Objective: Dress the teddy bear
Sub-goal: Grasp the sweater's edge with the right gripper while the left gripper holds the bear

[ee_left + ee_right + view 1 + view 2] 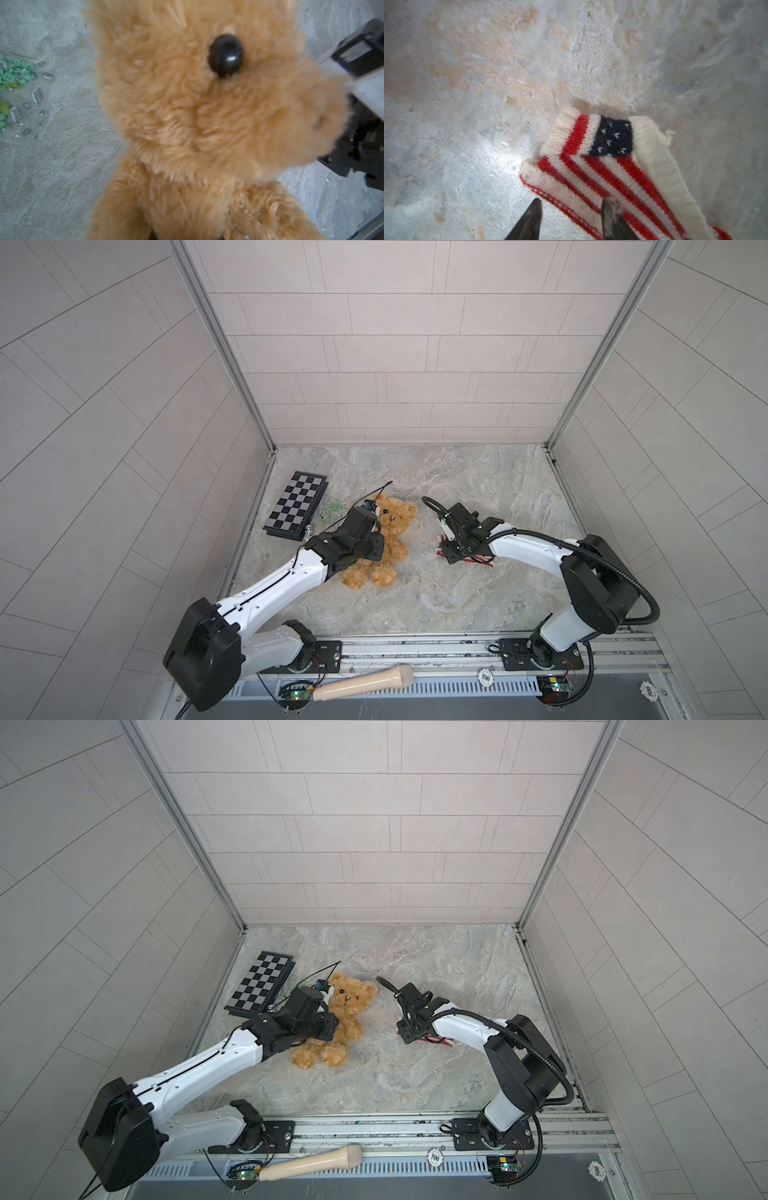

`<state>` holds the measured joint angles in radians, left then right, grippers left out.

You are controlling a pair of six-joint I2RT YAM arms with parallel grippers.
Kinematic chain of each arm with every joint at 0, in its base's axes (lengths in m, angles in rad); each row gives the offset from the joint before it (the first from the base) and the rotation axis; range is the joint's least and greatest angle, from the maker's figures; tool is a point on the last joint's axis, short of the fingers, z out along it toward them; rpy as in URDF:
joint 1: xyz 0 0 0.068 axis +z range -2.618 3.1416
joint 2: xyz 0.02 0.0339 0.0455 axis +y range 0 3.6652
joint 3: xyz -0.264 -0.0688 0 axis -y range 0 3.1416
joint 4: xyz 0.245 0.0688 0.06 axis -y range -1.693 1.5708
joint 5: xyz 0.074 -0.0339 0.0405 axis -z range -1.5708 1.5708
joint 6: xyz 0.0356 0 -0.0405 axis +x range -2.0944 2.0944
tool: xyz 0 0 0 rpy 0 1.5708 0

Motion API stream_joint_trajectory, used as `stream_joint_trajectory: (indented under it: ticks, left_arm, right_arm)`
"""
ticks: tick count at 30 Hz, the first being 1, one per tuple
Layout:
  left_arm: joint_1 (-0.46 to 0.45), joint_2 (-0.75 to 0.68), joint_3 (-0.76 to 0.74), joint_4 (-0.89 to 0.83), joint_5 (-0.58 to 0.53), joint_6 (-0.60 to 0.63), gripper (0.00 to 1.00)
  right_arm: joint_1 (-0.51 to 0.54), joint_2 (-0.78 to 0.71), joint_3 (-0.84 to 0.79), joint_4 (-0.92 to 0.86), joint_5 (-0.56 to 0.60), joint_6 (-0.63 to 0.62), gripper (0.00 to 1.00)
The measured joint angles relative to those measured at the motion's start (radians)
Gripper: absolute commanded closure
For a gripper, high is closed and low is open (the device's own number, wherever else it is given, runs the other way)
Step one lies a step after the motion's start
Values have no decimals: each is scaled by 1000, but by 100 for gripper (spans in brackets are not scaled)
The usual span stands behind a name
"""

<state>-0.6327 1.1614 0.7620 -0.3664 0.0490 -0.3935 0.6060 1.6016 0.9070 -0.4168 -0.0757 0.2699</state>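
folded chessboard (297, 505) far left by the wall, clear bag of green bricks (330, 511) just beside it; left gripper (374, 549) low over the teddy bear (392, 526), fingers hidden in the fur, can't tell whether clenched or slack; bear lies face up on the marble tabletop (478, 481), left of centre, head toward the back wall; well apart to its right, right gripper (571, 218) spread, one fingertip (610, 214) on the flag-pattern knit sweater (602, 166), hem between the jaws, not pinched
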Motion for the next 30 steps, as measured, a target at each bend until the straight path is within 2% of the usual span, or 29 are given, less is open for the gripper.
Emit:
stream_joint_trajectory:
  ticks: [7, 18, 24, 30]
  left_arm:
    - [31, -62, -34, -11, 6, -18, 79]
    - [37, -85, -55, -52, 3, -28, 78]
    - [37, -109, -55, -77, 4, -25, 78]
    - [37, -122, -64, -89, 24, -24, 78]
  right_arm:
    - [2, 73, 25, 40, -25, 16, 58]
    - [2, 169, 119, 161, -55, 99, 56]
    - [2, 69, 107, 105, -15, 81, 53]
    - [2, -33, 97, 12, 41, 28, 56]
